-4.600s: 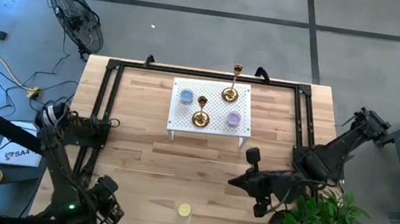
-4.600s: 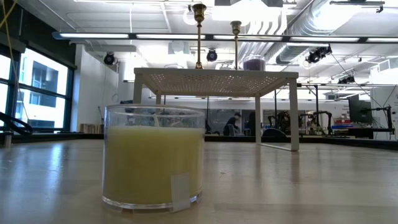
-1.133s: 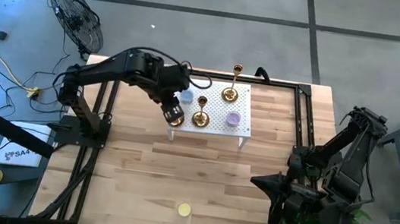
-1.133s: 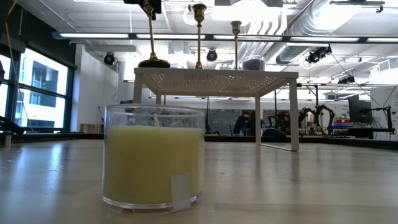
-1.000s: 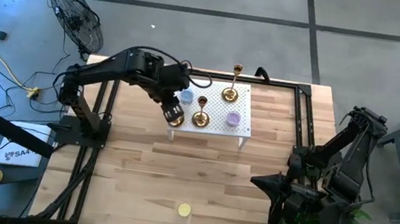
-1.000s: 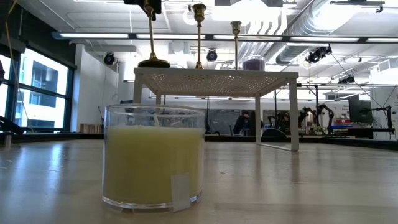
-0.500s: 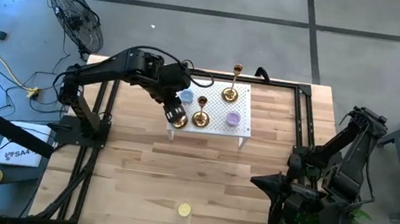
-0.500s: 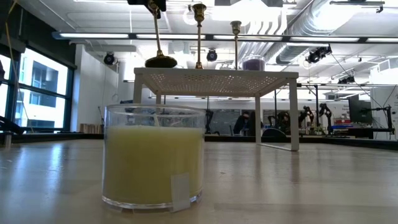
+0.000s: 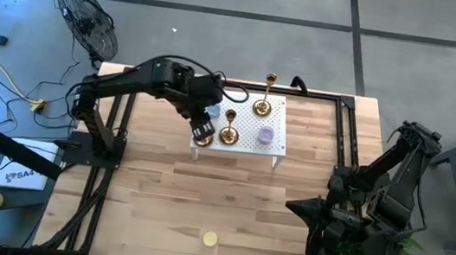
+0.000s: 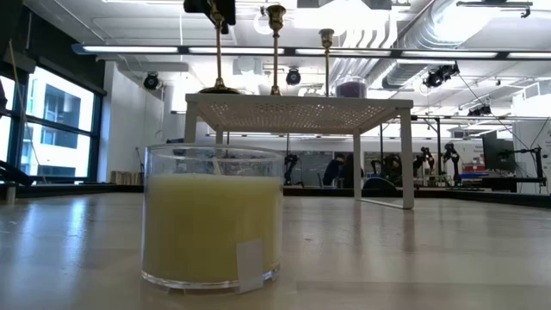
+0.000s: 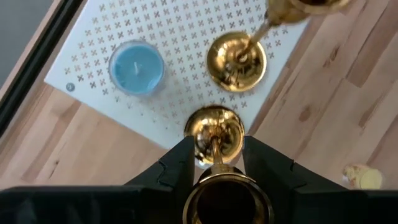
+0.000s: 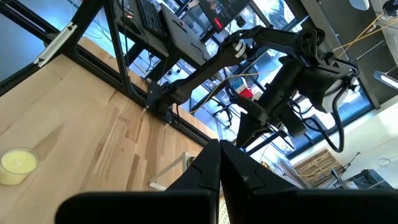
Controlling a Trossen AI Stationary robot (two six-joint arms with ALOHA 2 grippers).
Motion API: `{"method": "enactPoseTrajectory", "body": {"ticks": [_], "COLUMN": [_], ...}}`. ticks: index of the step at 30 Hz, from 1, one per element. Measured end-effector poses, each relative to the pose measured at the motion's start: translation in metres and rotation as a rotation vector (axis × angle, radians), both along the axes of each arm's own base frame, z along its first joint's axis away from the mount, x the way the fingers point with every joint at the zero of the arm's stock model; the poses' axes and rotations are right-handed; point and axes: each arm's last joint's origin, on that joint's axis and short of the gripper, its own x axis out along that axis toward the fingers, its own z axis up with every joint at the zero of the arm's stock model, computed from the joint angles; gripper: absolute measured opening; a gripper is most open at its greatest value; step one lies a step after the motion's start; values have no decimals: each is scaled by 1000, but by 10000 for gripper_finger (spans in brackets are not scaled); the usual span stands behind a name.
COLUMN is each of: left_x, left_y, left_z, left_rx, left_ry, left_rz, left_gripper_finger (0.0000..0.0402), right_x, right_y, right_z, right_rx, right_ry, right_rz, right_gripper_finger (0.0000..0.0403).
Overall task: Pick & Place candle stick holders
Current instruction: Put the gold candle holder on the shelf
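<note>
Left gripper (image 11: 214, 163) pinches candle stick holder (image 11: 216, 134) by its stem; base sits directly below, at white stand's (image 9: 243, 142) corner.

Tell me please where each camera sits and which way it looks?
High: above, straight down; both arms, white stand.
Low: at table height, level; yellow candle close, the stand behind.
Left wrist: on the left arm, down past the left end effector shut on a candle holder.
Right wrist: on the right arm, across the table; right end effector.
All four show the yellow candle.
</note>
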Motion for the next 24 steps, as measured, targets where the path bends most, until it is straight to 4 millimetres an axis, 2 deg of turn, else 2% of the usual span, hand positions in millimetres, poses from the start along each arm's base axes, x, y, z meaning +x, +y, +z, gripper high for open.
{"method": "enactPoseTrajectory", "body": {"ticks": [15, 20, 24], "left_x": [2, 4, 2], "left_y": [3, 3, 3], "left_z": [-1, -5, -3], "left_rx": [10, 19, 24], "left_ry": [-11, 17, 8], "left_rz": [22, 51, 53], "left_gripper_finger": [121, 187, 207], "right_x": [-1, -1, -1], "right_y": [-1, -1, -1], "right_z": [-3, -4, -4], "right_rx": [12, 17, 17], "right_ry": [12, 13, 13], "right_rz": [-7, -8, -8], "right_gripper_finger": [0, 0, 0]}}
